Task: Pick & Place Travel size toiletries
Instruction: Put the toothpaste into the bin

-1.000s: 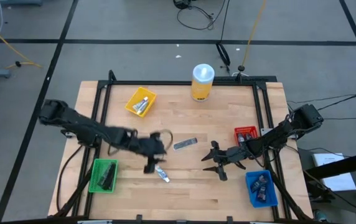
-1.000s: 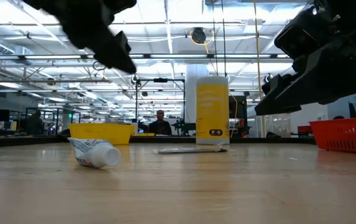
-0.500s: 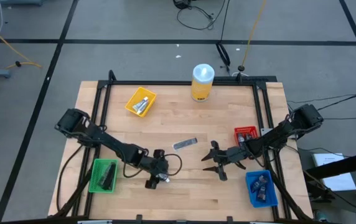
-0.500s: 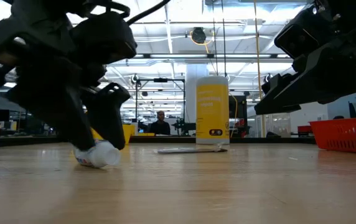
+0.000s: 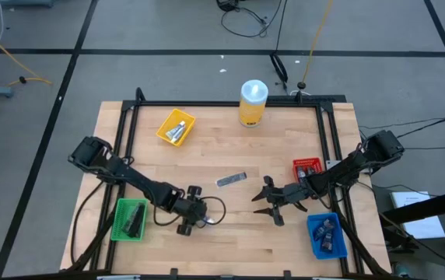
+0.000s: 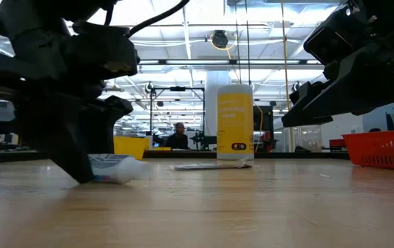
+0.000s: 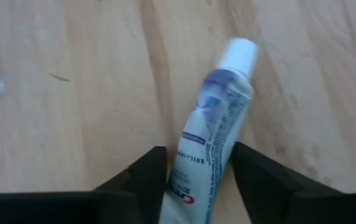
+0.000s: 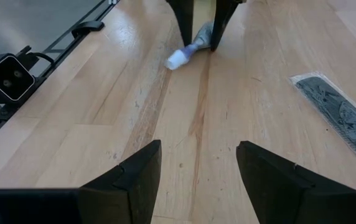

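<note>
A small silver-blue tube with a white cap [image 7: 214, 118] lies on the wood near the table's near edge [image 5: 204, 222] [image 6: 118, 167] [image 8: 187, 51]. My left gripper [image 5: 194, 220] [image 7: 198, 152] is down on the table, part open around the tube's tail end. A flat dark sachet [image 5: 231, 180] [image 8: 340, 118] lies flat at mid-table. My right gripper [image 5: 258, 204] [image 8: 196, 162] hovers open to the sachet's right, touching nothing. More small toiletries lie in the yellow [image 5: 176, 127], green [image 5: 129, 219] and blue [image 5: 325, 236] bins. My left gripper has the tube's flat tail end [image 7: 193, 177] between its two fingers [image 7: 147, 177], coming from above and pointing down. The fingers lie across the tube. The tube lies flat on the table with its white cap [image 7: 240, 53] pointing away from the fingers.
A tall yellow canister with a white lid [image 5: 253, 101] stands at the far edge. A red bin [image 5: 308, 167] sits at the right. A black frame [image 5: 230, 104] runs round the table. Bare wood lies between the two grippers.
My left gripper has swung toward the near edge and come down to the table over the tube, its fingers now on both sides of the tail. The tube has shifted slightly on the wood.
</note>
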